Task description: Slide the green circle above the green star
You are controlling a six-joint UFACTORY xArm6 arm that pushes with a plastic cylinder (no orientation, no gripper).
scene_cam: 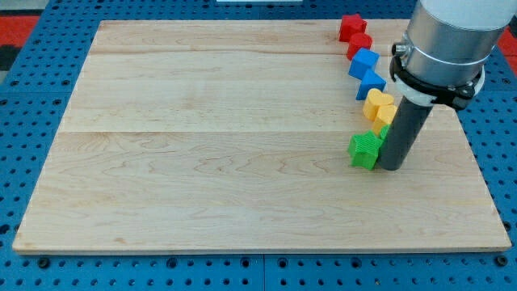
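Observation:
The green star (365,149) lies at the view's right, at the lower end of a line of blocks. My tip (392,167) rests on the board right beside the star, on its right, touching or nearly touching it. A sliver of another green block (384,130) shows just above the star, against the rod's left side. The rod hides most of it, so I cannot tell its shape.
Above the green blocks a line runs toward the view's top: two yellow blocks (380,106), a blue block (371,83), a second blue block (363,61), a red block (359,44) and a red star (351,27). The wooden board (210,145) lies on a blue pegboard.

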